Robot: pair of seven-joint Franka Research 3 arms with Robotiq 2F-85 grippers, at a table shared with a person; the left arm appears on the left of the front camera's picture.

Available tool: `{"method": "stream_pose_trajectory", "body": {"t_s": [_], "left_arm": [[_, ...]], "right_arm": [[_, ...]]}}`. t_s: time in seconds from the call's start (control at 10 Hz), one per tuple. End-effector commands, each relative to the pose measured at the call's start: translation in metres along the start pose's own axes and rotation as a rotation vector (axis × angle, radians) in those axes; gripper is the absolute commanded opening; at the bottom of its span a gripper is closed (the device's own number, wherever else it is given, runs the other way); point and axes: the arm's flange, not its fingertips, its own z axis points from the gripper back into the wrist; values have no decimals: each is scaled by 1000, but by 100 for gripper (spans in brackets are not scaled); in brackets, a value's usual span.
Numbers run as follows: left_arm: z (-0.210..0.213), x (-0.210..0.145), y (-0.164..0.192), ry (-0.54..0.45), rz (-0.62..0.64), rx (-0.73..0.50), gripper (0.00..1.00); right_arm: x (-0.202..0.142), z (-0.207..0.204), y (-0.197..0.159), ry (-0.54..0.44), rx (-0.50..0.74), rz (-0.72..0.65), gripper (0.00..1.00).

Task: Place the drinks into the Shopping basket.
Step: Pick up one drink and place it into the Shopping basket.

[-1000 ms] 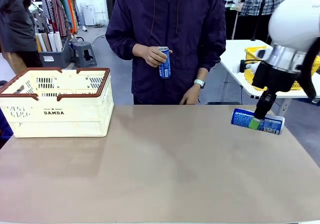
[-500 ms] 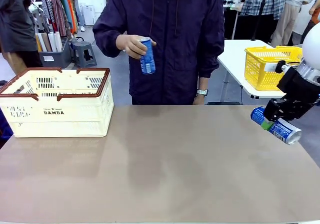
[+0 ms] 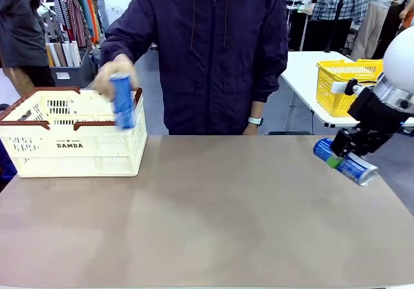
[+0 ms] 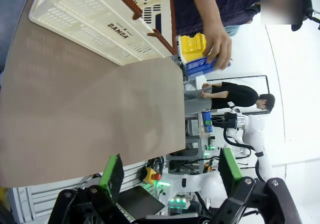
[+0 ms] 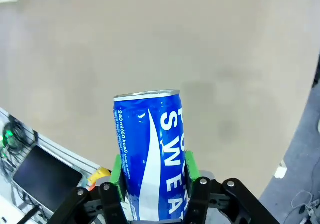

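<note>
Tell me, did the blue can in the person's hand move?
Yes. The blue aluminium drink can in the person's hand went left and down, to the right end of the cream-white slotted plastic basket.

The slotted Shopping basket [image 3: 97, 153] is cream with a brown rim, the can [image 3: 356, 167] at the table's [image 3: 213, 218] right edge blue and white.

Shopping basket [image 3: 71, 140] sits far-left on bench [image 3: 213, 218]. Person's hand [image 3: 108, 75] w/ a can [image 3: 121, 103] over basket's right end. Right pincer [image 3: 334, 158] w/ 2nd can [image 3: 356, 167] above bench's right edge.
</note>
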Motion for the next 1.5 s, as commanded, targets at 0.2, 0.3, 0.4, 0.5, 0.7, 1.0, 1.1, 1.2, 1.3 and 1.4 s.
{"method": "stream_pose_trajectory", "body": {"t_s": [0.2,0.3,0.4,0.5,0.7,1.0,1.1,1.2,1.3,1.4], "left_arm": [[1,0,-2,-9,-17,-19,100],[1,0,-2,-9,-17,-19,100],[0,0,0,0,0,0,100],[62,35,-13,-29,-79,23,100],[183,80,-2,-112,-131,225,100],[309,88,40,-154,-47,533,100],[349,84,51,-287,2,576,100],[358,83,53,-383,25,492,100],[352,86,51,-455,21,389,100],[340,89,49,-508,38,309,100]], "right_arm": [[45,-50,132,-166,196,-269,0],[44,-66,161,-119,185,-202,0],[39,-65,159,-123,157,-220,0],[31,-56,142,-123,119,-260,0],[13,-35,107,-147,123,-359,0],[3,-33,109,-143,154,-457,0],[2,-32,109,-150,159,-471,0],[11,-41,121,-125,158,-462,0],[25,-52,142,-105,164,-422,0],[38,-66,165,-75,137,-382,0]]}}
